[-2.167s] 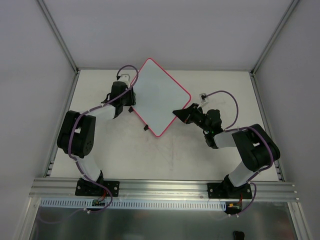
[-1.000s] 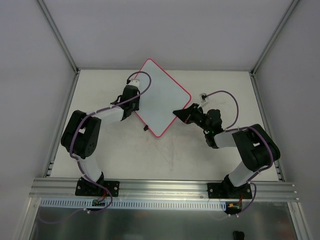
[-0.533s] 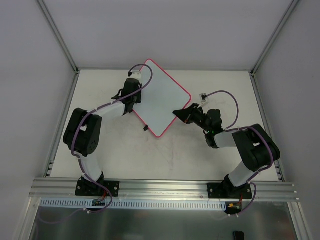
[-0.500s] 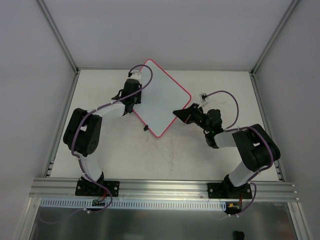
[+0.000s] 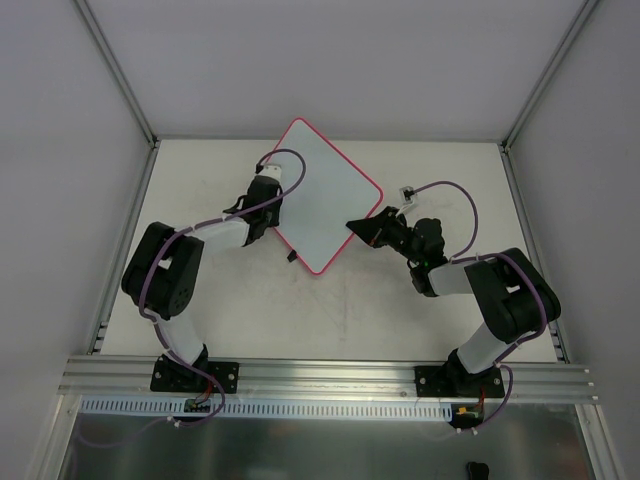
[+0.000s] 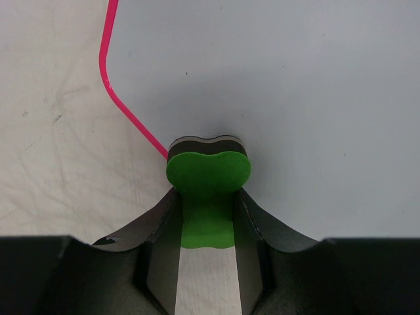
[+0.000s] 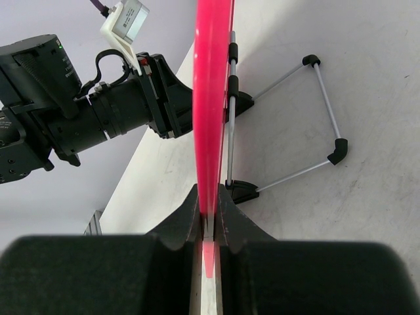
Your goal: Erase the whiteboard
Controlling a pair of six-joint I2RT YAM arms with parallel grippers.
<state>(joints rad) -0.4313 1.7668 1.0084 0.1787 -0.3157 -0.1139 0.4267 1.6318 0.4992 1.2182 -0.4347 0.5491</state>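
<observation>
An off-white table (image 5: 400,320), faintly scuffed, sits between a plain pale grey left wall (image 5: 50,200), far wall (image 5: 330,60) and right wall (image 5: 600,200). Aluminium struts (image 5: 115,70) rise from its far corners. An aluminium rail (image 5: 330,375) lines the near edge, then a white slotted strip (image 5: 330,408) and a shiny metal sheet (image 5: 330,450). The light is soft and even.

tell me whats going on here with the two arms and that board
The right gripper is shut on the pink edge of the whiteboard, steadying it at the middle of its lower-right side. The left gripper is shut on a green eraser and presses it against the board's white face, close to the left edge. No writing shows on the board in the overhead or left wrist view, so the wiping looks mostly done.
</observation>
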